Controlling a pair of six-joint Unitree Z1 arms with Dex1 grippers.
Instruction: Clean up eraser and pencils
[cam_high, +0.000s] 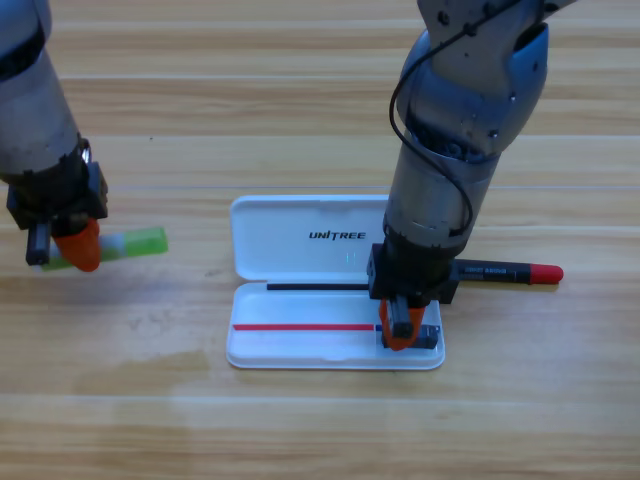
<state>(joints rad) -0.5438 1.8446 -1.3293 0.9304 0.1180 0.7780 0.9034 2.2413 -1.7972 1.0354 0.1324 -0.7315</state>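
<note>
Reaching down into the lower tray of the white case (300, 352), the right gripper (398, 328) stands at the tray's right end, with the eraser (428, 337) showing as a small dark block just beside and partly under its orange jaws. Whether those jaws are clamped on the eraser or parted cannot be told from above. The black pencil (505, 271) lies on the table just behind this gripper, outside the case, its red end pointing away. The left gripper (82, 247) sits over the white end of the green pencil (135, 242), touching it; its grip cannot be told either. Judged progress: eraser at or in the case, both pencils not yet stowed.
</note>
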